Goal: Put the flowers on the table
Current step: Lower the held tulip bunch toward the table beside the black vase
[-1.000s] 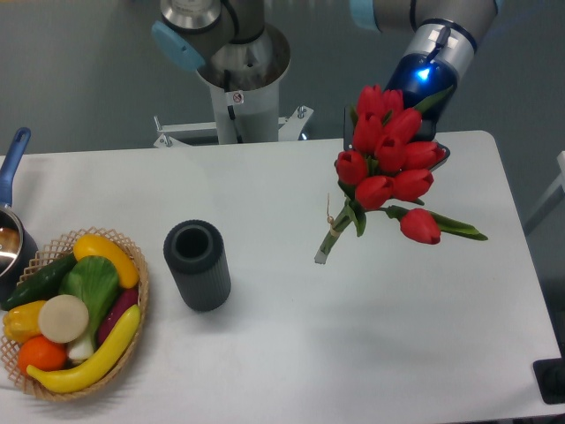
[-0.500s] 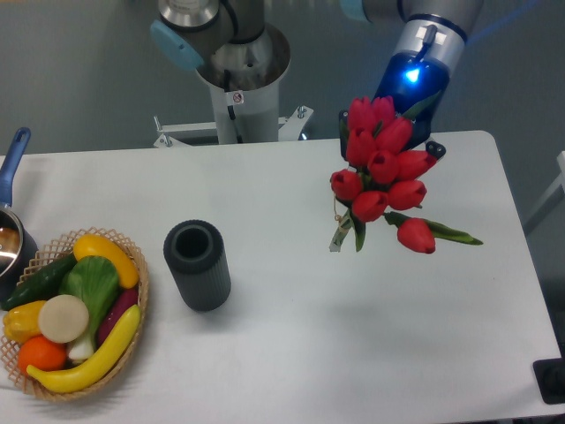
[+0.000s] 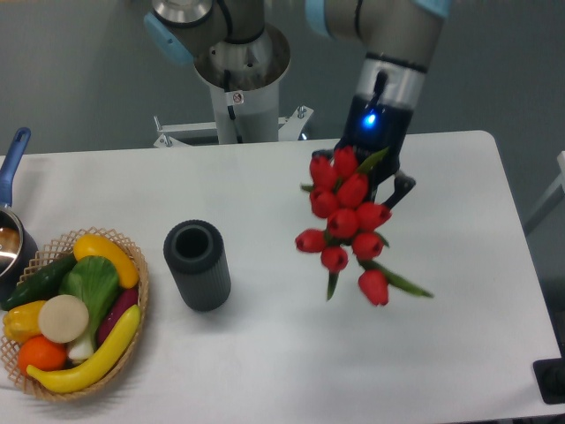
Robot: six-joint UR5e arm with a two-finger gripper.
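At far left, a pot [image 3: 11, 231] with a blue handle, then a wicker basket [image 3: 132, 265] of vegetables. Further right, an upright dark cylinder [image 3: 198, 264] on the table [image 3: 265, 353]. Right of centre, the flowers [image 3: 346, 221], lifted above the tabletop, blooms toward the camera, clenched in the gripper [image 3: 371, 172].

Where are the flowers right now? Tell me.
The flowers hang right of centre in the camera view, held by the gripper above the table, right of the dark cylinder.
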